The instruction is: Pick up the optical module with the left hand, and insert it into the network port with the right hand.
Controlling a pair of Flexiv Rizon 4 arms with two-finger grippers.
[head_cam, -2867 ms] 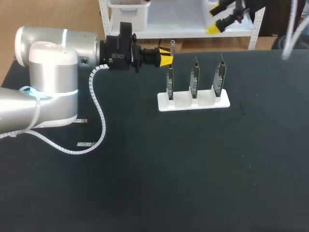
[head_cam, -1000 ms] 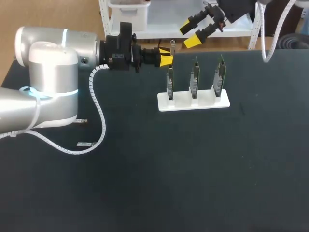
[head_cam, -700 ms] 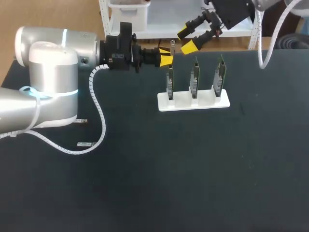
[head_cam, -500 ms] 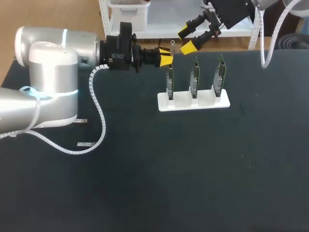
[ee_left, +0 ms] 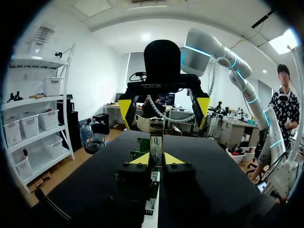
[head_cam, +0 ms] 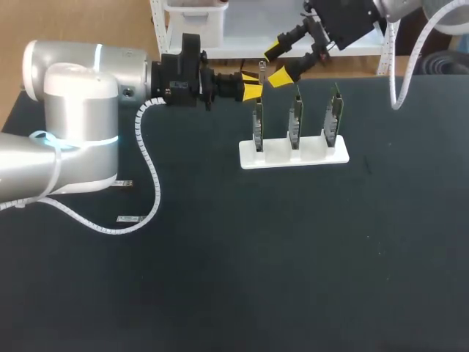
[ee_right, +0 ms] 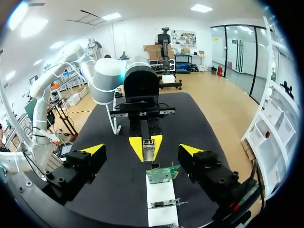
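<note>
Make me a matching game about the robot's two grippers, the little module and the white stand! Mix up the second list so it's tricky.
Things:
1. left gripper
2. right gripper
3. optical module
4. white stand

States:
A. open wide, holding nothing
B. carries three upright green boards
C. shut on something
D. pinched in a gripper

Pairs: 1-C, 2-A, 3-D, 4-B

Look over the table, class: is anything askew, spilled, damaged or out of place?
Nothing stands out. Three circuit boards stand evenly in the white holder, the left gripper is shut on the optical module, and the right gripper is open near it.
</note>
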